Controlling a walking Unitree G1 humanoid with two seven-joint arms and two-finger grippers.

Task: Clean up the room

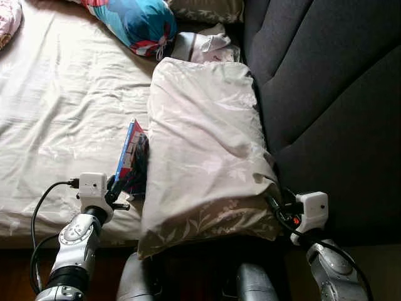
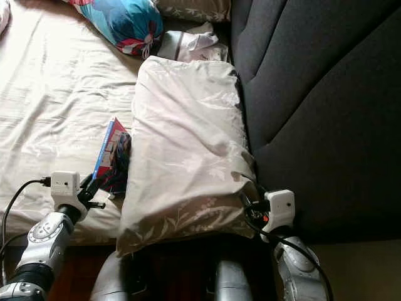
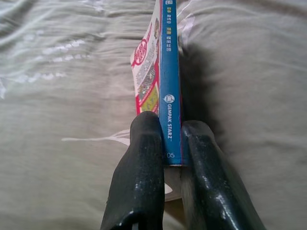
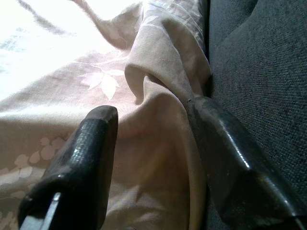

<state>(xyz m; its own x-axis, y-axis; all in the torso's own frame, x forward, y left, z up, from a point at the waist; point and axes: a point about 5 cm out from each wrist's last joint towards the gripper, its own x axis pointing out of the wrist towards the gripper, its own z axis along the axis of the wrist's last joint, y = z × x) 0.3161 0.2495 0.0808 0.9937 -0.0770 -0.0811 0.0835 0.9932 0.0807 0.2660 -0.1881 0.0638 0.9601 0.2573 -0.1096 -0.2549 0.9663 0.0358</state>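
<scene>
Left wrist view shows the left claw (image 3: 168, 158) clenched on the spine end of a thin book (image 3: 169, 81), which stands on edge on the bed (image 1: 62, 113) near its front edge, tucked beside the pillow (image 1: 200, 150); the right claw (image 4: 153, 139) straddles the pillow's corner against the dark headboard (image 1: 326, 94), fingers spread, grasping nothing firmly. The grip on the book is shallow; I judge it could pivot or slip out if lifted quickly; the pillow may drag along.
</scene>
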